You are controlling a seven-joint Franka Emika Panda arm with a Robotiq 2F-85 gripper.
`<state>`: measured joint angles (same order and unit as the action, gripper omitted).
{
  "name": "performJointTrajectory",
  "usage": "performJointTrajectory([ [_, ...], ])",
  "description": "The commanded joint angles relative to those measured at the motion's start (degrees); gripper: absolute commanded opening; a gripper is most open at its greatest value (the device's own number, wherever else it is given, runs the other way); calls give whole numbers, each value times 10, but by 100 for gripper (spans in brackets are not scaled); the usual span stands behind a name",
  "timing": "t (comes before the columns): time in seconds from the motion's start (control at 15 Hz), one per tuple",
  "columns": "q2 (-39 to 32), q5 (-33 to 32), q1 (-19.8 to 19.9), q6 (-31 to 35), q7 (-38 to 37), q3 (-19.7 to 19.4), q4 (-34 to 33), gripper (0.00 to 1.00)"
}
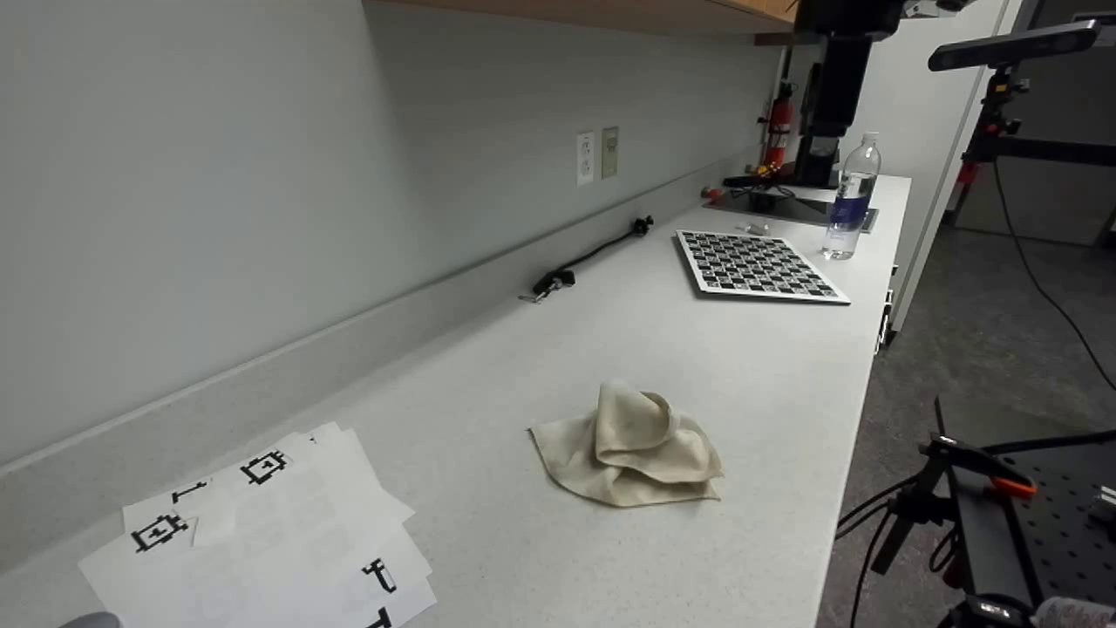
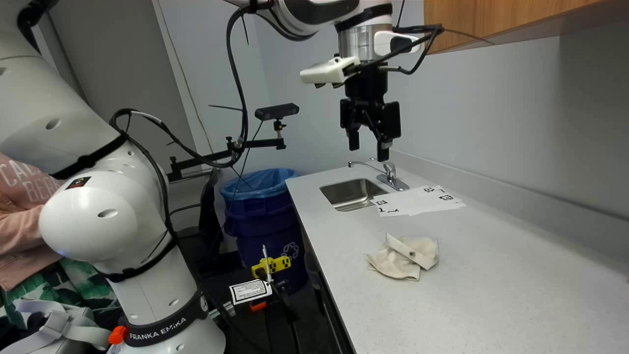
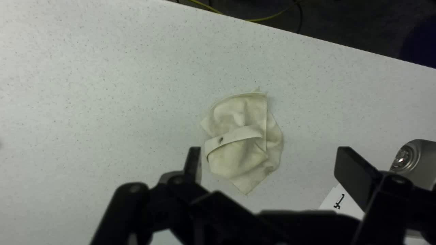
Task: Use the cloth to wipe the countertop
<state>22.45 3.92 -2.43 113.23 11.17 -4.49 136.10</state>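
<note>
A crumpled beige cloth (image 1: 628,458) lies on the pale speckled countertop (image 1: 697,563). The cloth also shows in an exterior view (image 2: 405,258), with a folded strip on top, and in the wrist view (image 3: 238,153). The countertop shows there too (image 3: 119,102). My gripper (image 2: 368,146) is open, points down and hangs well above the countertop. In the wrist view its fingers (image 3: 269,153) stand wide apart with nothing between them. The cloth lies below, nearer the left finger. The gripper also shows at the top right of an exterior view (image 1: 824,144).
Printed papers (image 1: 279,541) lie flat beside a sink (image 2: 356,194) with a faucet (image 2: 389,177). A checkered board (image 1: 758,266), a water bottle (image 1: 850,209) and a black cable (image 1: 597,253) are farther along. A wooden cabinet (image 2: 491,22) hangs above the counter. A wall backs it.
</note>
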Motion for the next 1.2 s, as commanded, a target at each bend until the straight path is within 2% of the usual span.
performJointTrajectory([
  [0.0,-21,-18,8,60,-2,12,42,100],
  [0.33,-78,-68,7,189,-20,33,80,100],
  [0.67,-158,-140,5,310,-81,66,77,100],
  [0.87,-197,-169,4,350,-130,79,65,100],
  [0.93,-170,-143,1,328,-97,71,81,100],
  [1.13,-192,-154,0,343,-116,75,74,100],
])
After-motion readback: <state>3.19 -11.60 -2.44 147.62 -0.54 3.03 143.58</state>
